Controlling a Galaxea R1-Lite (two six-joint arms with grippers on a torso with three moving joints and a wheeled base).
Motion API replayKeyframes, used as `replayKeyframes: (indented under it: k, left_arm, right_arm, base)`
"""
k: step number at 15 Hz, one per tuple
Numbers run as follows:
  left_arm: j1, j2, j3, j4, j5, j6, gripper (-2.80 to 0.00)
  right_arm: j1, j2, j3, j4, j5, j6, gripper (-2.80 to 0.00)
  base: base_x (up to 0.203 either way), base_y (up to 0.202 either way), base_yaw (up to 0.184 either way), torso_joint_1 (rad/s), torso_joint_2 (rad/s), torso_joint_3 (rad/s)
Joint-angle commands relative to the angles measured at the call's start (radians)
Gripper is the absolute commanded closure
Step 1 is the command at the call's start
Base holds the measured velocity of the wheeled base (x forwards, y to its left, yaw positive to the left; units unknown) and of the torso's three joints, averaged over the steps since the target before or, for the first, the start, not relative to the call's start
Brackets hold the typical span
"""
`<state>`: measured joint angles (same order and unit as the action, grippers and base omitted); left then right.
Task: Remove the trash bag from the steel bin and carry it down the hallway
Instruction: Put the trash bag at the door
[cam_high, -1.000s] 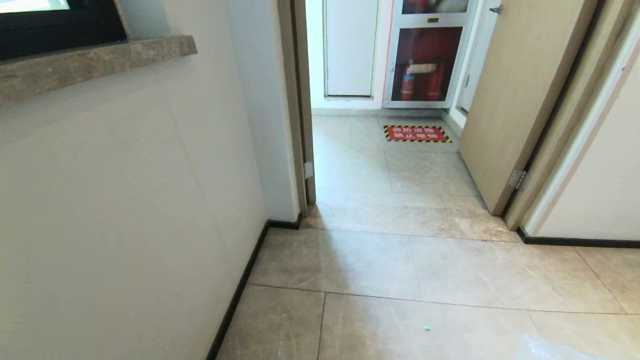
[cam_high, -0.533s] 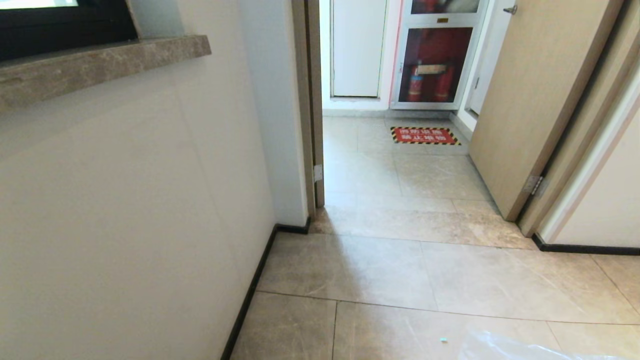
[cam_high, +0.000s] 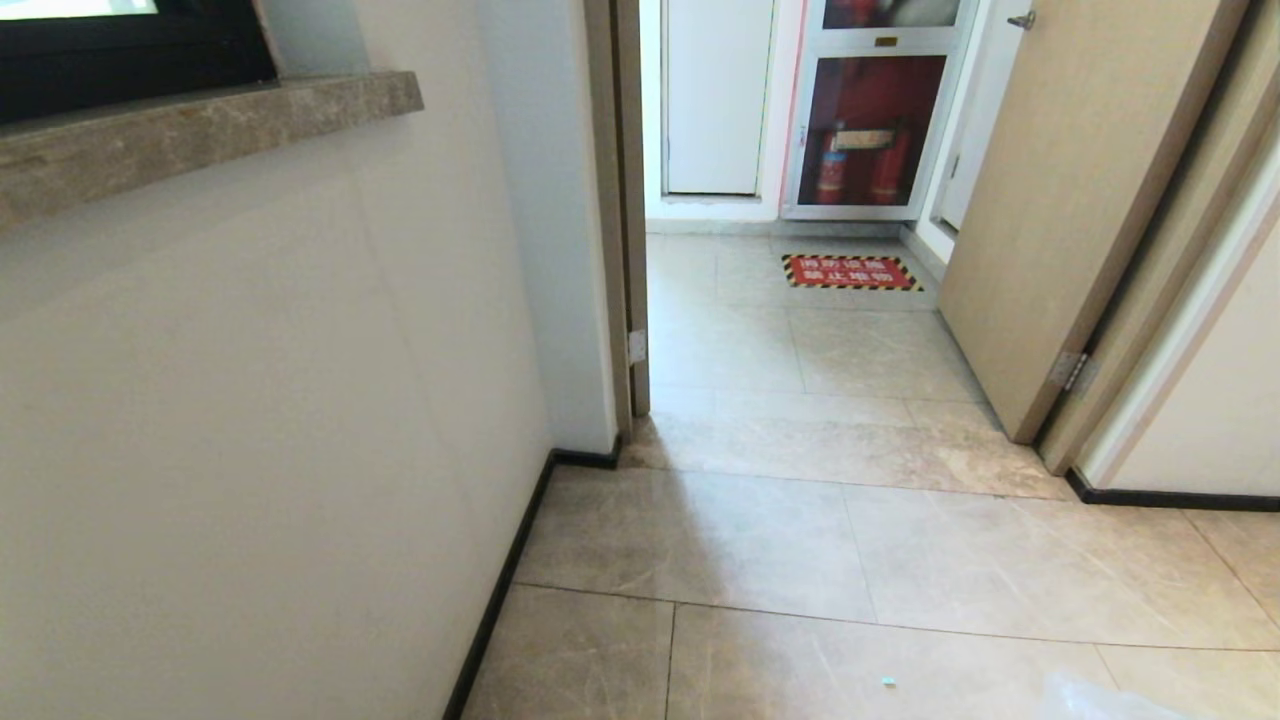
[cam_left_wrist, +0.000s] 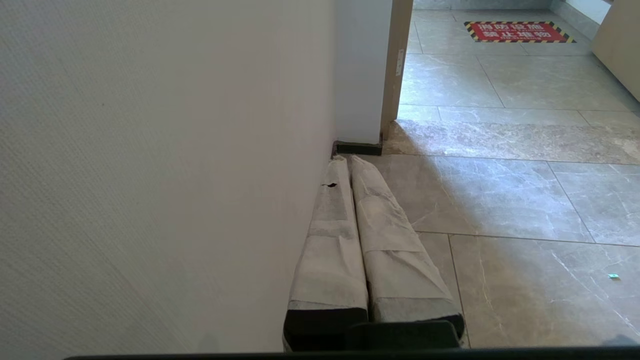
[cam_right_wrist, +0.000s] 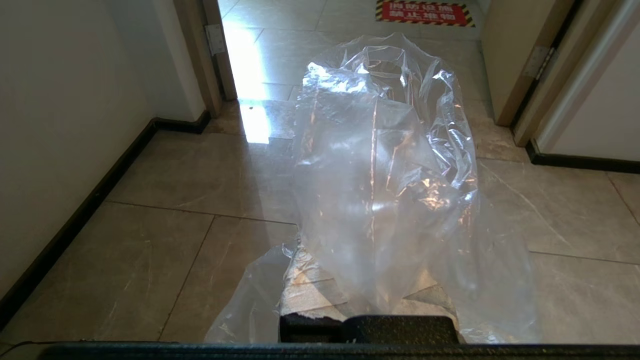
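The trash bag (cam_right_wrist: 385, 165), thin clear crinkly plastic, drapes over my right gripper (cam_right_wrist: 371, 165), which is shut on it; the plastic covers the taped fingers (cam_right_wrist: 307, 292) almost entirely. In the head view only a corner of the bag (cam_high: 1100, 700) shows at the bottom right. My left gripper (cam_left_wrist: 347, 160) is shut and holds nothing, its white-taped fingers pressed together close beside the left wall. The hallway floor (cam_high: 800, 540) of grey-beige tiles stretches ahead. The steel bin is out of view.
A white wall (cam_high: 250, 420) with a stone sill (cam_high: 200, 125) stands close on the left. Ahead are a tan door frame (cam_high: 628, 250), an open wooden door (cam_high: 1070, 200), a fire-extinguisher cabinet (cam_high: 860, 130) and a red floor sign (cam_high: 850, 271). A tiny green scrap (cam_high: 887, 682) lies on the tiles.
The whole head view shifted a little between one second and half a second ago, so the camera moved. The bag's edge at the bottom right rose into view, then sank back.
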<state>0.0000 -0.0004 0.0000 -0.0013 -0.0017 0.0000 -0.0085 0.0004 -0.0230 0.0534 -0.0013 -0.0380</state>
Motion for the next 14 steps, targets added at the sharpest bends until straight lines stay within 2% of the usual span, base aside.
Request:
replayKeyframes:
  k: [1, 4, 10, 14]
  left_arm:
    - [0.000, 0.000, 0.000, 0.000, 0.000, 0.000, 0.00]
    - [0.000, 0.000, 0.000, 0.000, 0.000, 0.000, 0.00]
    - [0.000, 0.000, 0.000, 0.000, 0.000, 0.003, 0.00]
    - [0.000, 0.000, -0.001, 0.000, 0.000, 0.006, 0.00]
  right_arm:
    - [0.000, 0.001, 0.000, 0.000, 0.000, 0.000, 0.00]
    - [-0.001, 0.001, 0.000, 0.000, 0.000, 0.000, 0.00]
    - [-0.001, 0.001, 0.000, 0.000, 0.000, 0.000, 0.00]
    - [-0.001, 0.000, 0.000, 0.000, 0.000, 0.000, 0.00]
  base:
    - [0.000, 0.000, 0.000, 0.000, 0.00, 0.000]
    - [-0.070, 0.000, -0.001, 0.002, 0.00, 0.002]
    - [-0.189, 0.000, 0.001, 0.004, 0.00, 0.002]
    - [-0.025, 0.000, 0.000, 0.000, 0.00, 0.000]
